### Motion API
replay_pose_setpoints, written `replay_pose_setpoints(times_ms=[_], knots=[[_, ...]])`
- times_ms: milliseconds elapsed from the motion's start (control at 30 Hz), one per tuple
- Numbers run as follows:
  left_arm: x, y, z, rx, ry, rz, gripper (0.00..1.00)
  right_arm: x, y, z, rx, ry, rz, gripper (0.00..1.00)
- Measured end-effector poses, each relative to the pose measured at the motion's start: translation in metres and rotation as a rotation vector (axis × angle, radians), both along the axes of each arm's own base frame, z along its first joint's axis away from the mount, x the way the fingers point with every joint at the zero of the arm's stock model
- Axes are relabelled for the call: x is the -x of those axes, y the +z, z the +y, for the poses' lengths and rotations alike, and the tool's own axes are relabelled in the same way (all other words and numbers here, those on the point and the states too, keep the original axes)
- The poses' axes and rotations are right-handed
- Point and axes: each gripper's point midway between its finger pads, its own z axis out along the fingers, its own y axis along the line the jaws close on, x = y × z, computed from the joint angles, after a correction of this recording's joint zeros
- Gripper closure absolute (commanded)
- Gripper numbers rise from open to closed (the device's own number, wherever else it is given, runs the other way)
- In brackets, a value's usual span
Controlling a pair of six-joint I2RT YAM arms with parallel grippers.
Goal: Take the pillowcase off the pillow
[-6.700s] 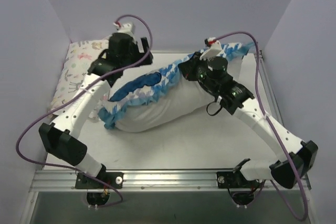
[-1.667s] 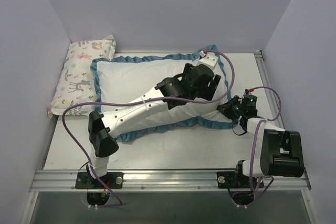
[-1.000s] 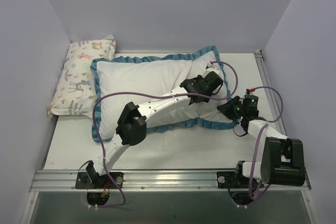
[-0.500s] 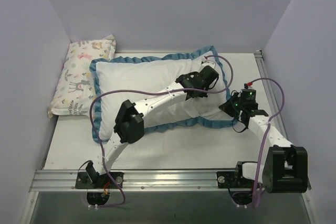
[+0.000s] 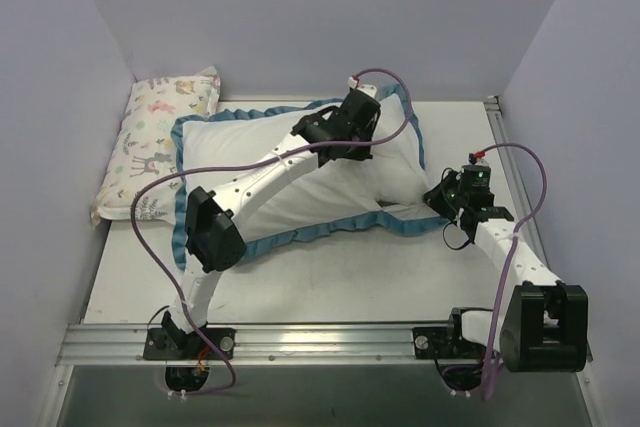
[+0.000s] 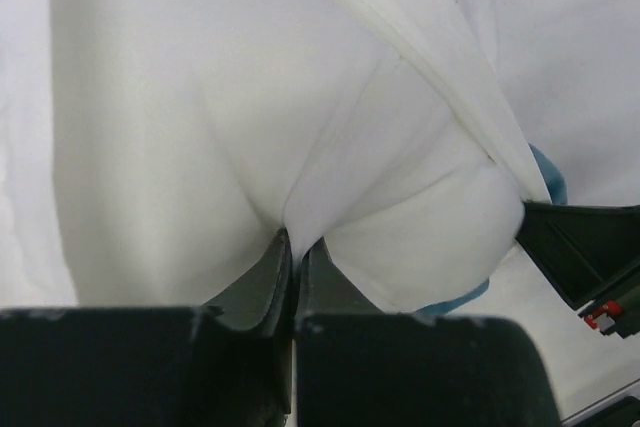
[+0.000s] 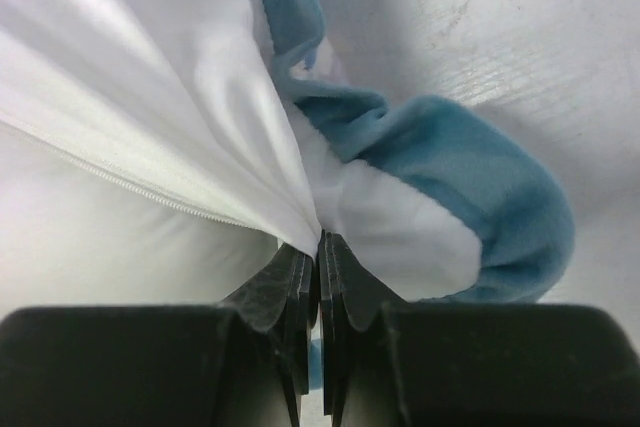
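Note:
The pillowcase (image 5: 235,147) lies plain white side up, its blue ruffled trim (image 5: 300,234) round the edge. My left gripper (image 5: 338,147) is over its far middle, shut (image 6: 293,242) on a raised fold of plain white cloth under the zip edge (image 6: 440,87); it looks like the pillow (image 6: 420,247), otherwise hidden inside. My right gripper (image 5: 447,197) is at the case's right corner, shut (image 7: 320,237) on the pillowcase (image 7: 400,217) where the white cloth meets the blue trim (image 7: 470,157). The zip (image 7: 130,187) runs to its left.
A small pastel animal-print pillow (image 5: 150,142) lies along the left wall, touching the pillowcase's left trim. Purple walls close the back and both sides. Bare table (image 5: 400,277) lies in front of the case, with a metal rail (image 5: 320,340) at the near edge.
Both grippers have shut on cloth. My left gripper has moved to the right and down; the case's right end has bunched. The right gripper has moved to the right and down.

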Motion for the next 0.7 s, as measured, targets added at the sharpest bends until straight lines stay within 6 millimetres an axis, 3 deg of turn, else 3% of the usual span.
replay_pose_setpoints(times_ms=[233,333,400,500,633,700], knots=[[-0.002,0.042,0.035,0.064,0.016,-0.013,1.00,0.000,-0.017,-0.003,-0.027,-0.018,0.059,1.00],[0.013,0.049,0.046,0.076,-0.006,0.002,1.00,-0.006,-0.017,0.002,-0.054,-0.001,0.067,1.00],[0.027,0.047,0.053,0.090,-0.030,0.015,1.00,-0.009,-0.018,0.005,-0.071,0.011,0.069,0.94],[0.051,0.035,0.068,0.110,-0.051,0.024,1.00,-0.008,-0.021,0.015,-0.090,0.047,0.080,0.77],[0.081,0.024,0.085,0.155,-0.057,0.017,1.00,0.001,-0.022,0.030,-0.058,0.109,0.096,0.42],[0.092,0.020,0.089,0.185,-0.056,0.012,1.00,0.007,-0.017,0.034,-0.023,0.134,0.090,0.35]])
